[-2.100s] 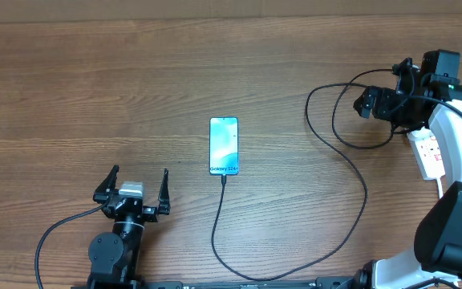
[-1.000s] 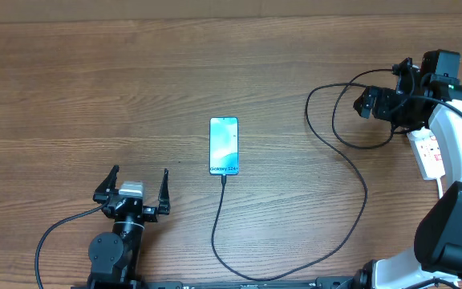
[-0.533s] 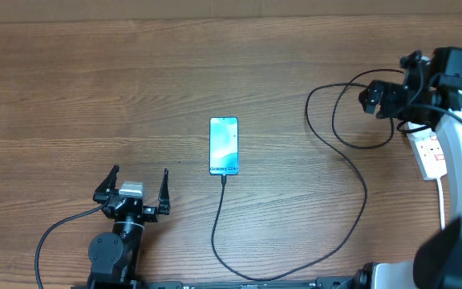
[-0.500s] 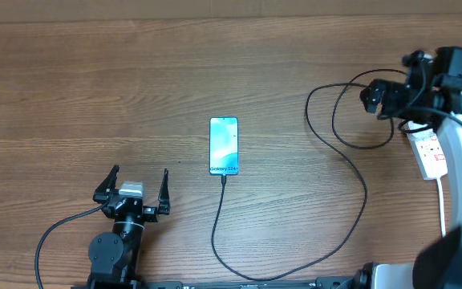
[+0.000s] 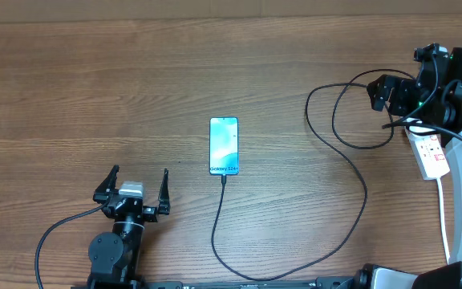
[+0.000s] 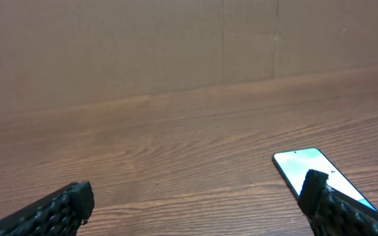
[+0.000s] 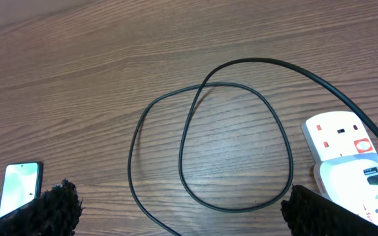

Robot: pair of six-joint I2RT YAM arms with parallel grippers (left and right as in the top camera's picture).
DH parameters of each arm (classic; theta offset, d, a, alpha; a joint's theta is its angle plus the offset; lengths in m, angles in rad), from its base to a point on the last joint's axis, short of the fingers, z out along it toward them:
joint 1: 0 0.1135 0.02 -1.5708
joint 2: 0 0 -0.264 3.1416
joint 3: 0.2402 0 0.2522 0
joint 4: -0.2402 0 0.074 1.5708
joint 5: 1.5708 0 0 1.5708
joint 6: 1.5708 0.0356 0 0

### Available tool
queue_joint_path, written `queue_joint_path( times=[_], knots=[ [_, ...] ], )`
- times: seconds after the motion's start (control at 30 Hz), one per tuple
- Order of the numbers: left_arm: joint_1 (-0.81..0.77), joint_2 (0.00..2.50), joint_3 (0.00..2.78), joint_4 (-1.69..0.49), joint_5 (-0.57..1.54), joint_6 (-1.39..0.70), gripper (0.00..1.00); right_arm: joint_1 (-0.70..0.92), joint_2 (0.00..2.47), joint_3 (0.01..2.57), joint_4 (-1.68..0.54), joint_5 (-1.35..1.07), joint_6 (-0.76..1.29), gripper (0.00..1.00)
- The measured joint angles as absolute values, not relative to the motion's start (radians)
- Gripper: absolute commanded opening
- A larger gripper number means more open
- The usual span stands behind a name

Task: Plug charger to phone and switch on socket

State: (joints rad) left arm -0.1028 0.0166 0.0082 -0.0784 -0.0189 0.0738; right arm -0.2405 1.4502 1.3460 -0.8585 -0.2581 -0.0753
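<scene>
Cable point(image 5: 358, 172) apparently seated in the phone point(image 5: 224, 145) at the worktop's point(image 5: 95, 80) centre, so switching is in hand: raise your spread right claw point(image 7: 181, 195), at 2 o'clock, away from the socket strip; left claw point(image 5: 139, 170) spread at 7.

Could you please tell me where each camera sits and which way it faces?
Overhead: above the table, looking straight down on phone, charger, socket; both arms show.
Left wrist: low, facing across the table to the phone; own fingers show.
Right wrist: higher, tilted down on charger loop and socket; own fingers show.
Shared: the phone, in all three.
</scene>
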Motion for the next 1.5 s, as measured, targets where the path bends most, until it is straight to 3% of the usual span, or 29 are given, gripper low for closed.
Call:
queue_joint_path(
  times=[0.73, 1.3, 1.5],
  knots=[
    [-0.103, 0.017, 0.008, -0.078, -0.019, 0.074, 0.99, -0.241, 1.296, 1.309, -1.069, -0.156, -0.076, 1.0],
    [-0.103, 0.016, 0.008, -0.078, -0.019, 0.074, 1.0, -0.241, 1.291, 0.578, -0.494, -0.297, -0.078, 1.0],
    [-0.103, 0.016, 0.008, -0.079, -0.019, 0.074, 0.99, -0.241, 1.28, 0.474, -0.407, -0.308, -0.078, 1.0]
  ],
)
